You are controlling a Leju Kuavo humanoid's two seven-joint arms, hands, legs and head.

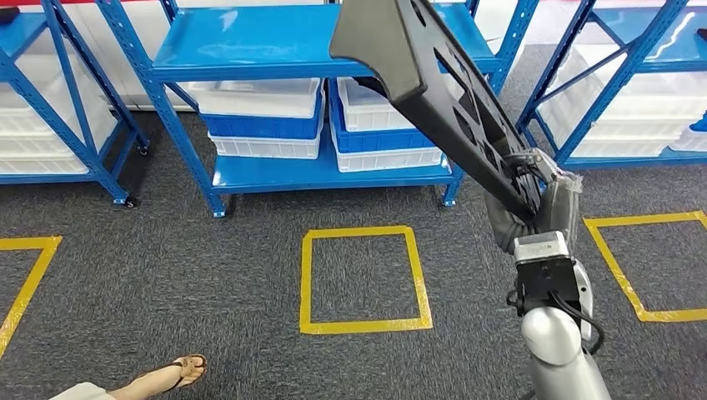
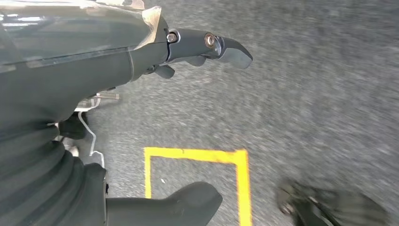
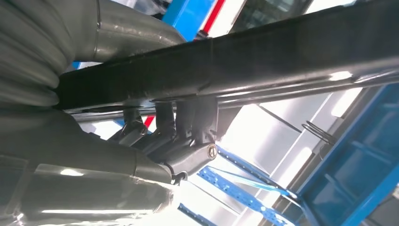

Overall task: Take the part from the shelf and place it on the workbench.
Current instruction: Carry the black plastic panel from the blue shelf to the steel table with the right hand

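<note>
A long black plastic part (image 1: 433, 75) with cut-outs slants from the top middle of the head view down to my right hand (image 1: 534, 196), which grips its lower end. The right wrist view shows the part (image 3: 263, 61) as a dark bar with my fingers (image 3: 188, 122) curled around it. The part hangs in the air in front of the blue shelf (image 1: 275, 42). My left hand (image 2: 188, 52) hangs over the carpet holding nothing, its fingers apart and its thumb (image 2: 179, 205) spread away.
Blue racks carry white and blue bins (image 1: 267, 121) on their lower levels. Yellow tape squares (image 1: 363, 279) mark the grey carpet. A person's sandalled foot (image 1: 171, 375) stands at the lower left. More racks stand at the left (image 1: 50, 100) and right (image 1: 634, 83).
</note>
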